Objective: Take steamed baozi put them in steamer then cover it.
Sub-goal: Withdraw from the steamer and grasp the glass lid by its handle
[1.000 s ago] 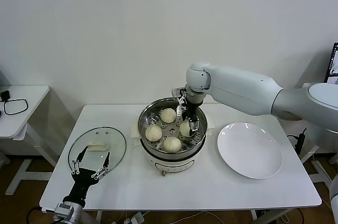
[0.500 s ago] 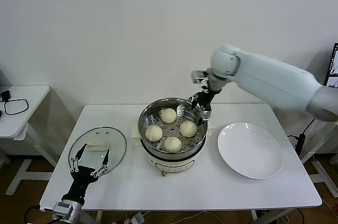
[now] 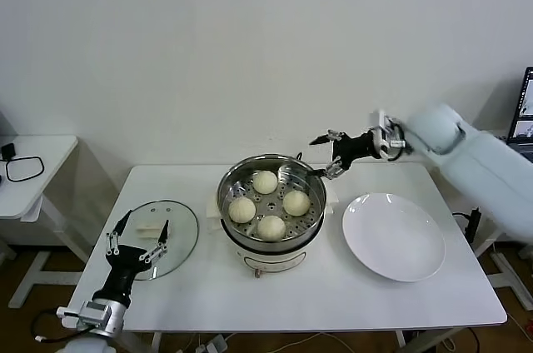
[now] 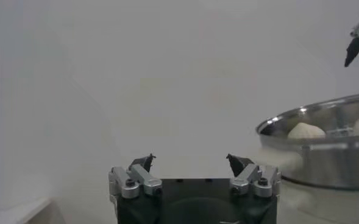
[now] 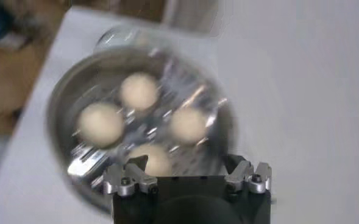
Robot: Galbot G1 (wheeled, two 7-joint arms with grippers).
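The shiny steel steamer [image 3: 224, 196] stands mid-table with several cream-white baozi on its perforated tray, one of them at the back [image 3: 265, 181]. My right gripper [image 3: 326, 153] hangs open and empty, above and just right of the steamer's rim. Looking down from its wrist, that gripper [image 5: 185, 164] has the baozi [image 5: 139, 90] in the steamer [image 5: 60, 103] below it. My left gripper [image 3: 137, 236] stands open over the near edge of the glass lid [image 3: 179, 228], which lies flat to the left. In the left wrist view the left gripper [image 4: 191, 163] holds nothing, and the steamer [image 4: 325, 143] shows off to one side.
A flat white plate [image 3: 393, 236] lies bare to the right of the steamer. The lid's white knob [image 3: 150, 230] shows between the left fingers in the head view. A small side table [image 3: 33, 161] with a black cable stands far left.
My right gripper has risen out of the steamer and swung away to the right, leaving a baozi on the tray. The left gripper has risen a little over the lid.
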